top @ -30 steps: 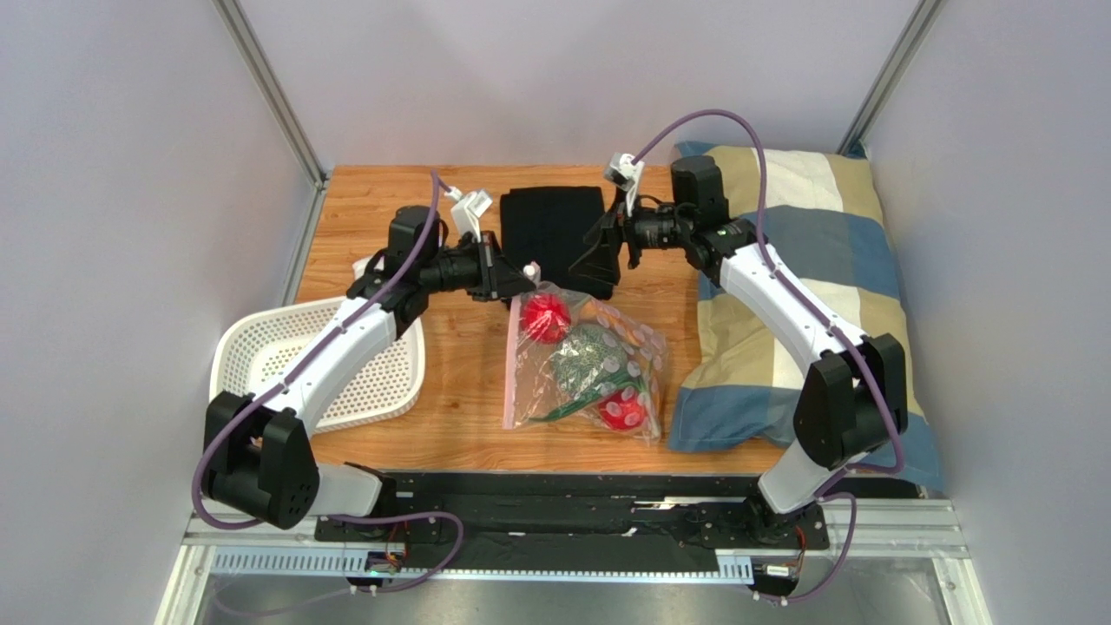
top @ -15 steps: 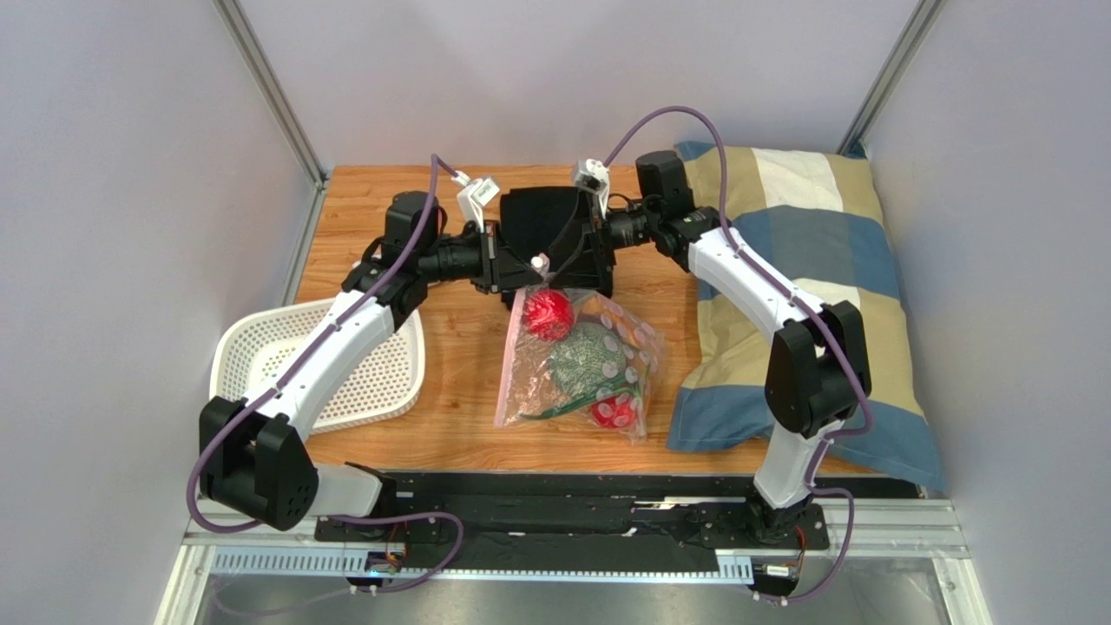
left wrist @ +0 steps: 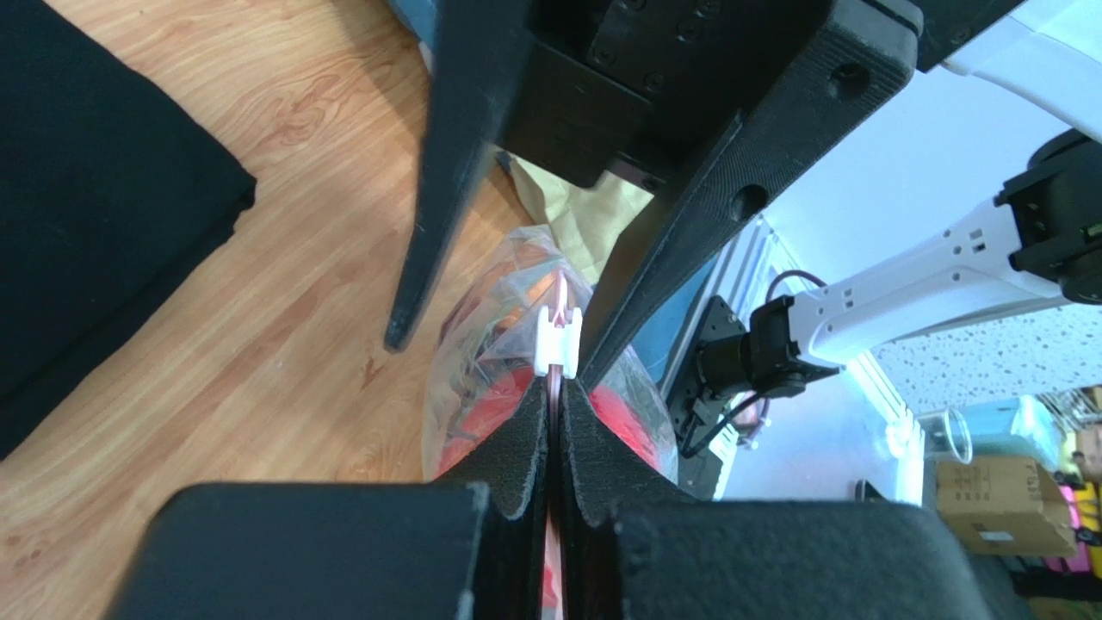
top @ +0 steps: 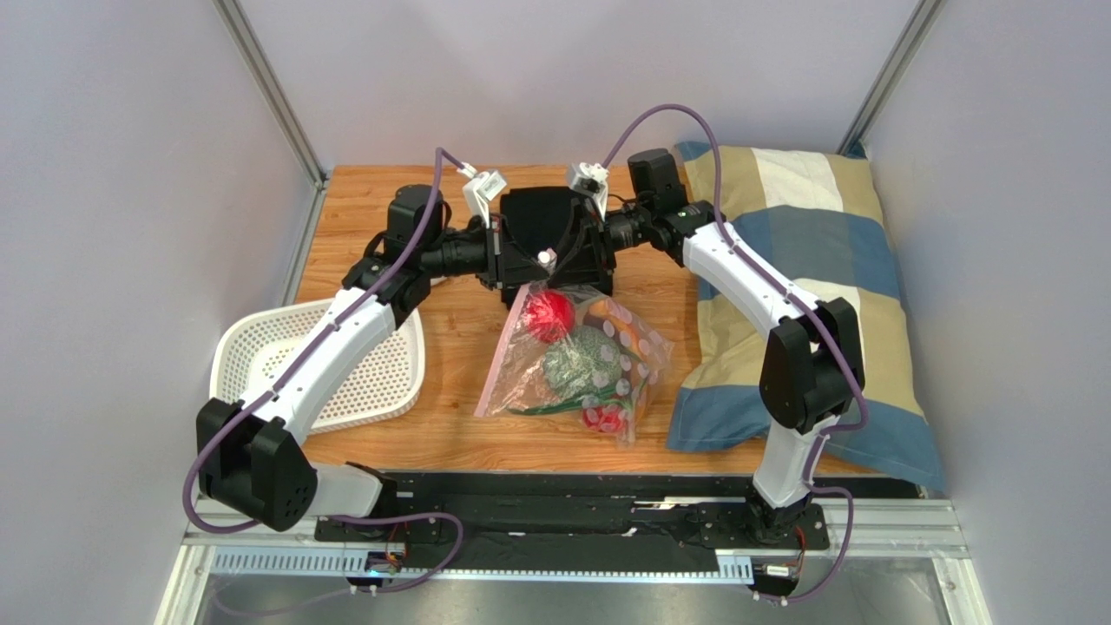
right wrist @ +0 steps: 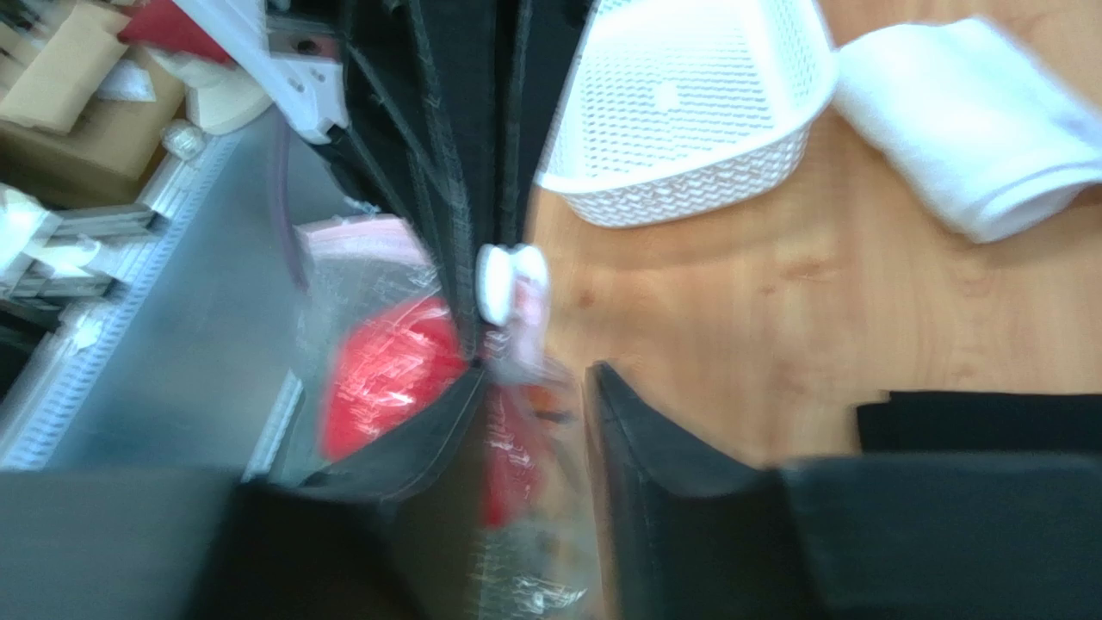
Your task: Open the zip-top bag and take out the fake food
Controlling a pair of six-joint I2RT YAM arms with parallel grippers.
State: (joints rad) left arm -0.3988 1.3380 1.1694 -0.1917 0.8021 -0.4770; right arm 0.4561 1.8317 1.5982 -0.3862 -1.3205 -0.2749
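Bag (top: 567, 358) hangs over the bench (top: 457, 365), apparently unopened, food (top: 549, 314) all inside. Left tool (left wrist: 556, 377) is clamped on its top; right tool (right wrist: 533, 388) stands apart around it. Opening and emptying are not yet done.

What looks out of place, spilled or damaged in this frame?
Nothing stands out. The fake food sits inside the zip-top bag, nothing spilled; the left gripper pinches the bag's zip strip and the right gripper is closing on it.

Right hand (right wrist: 540, 372) moved onto zip-top bag (top: 561, 371) mouth.
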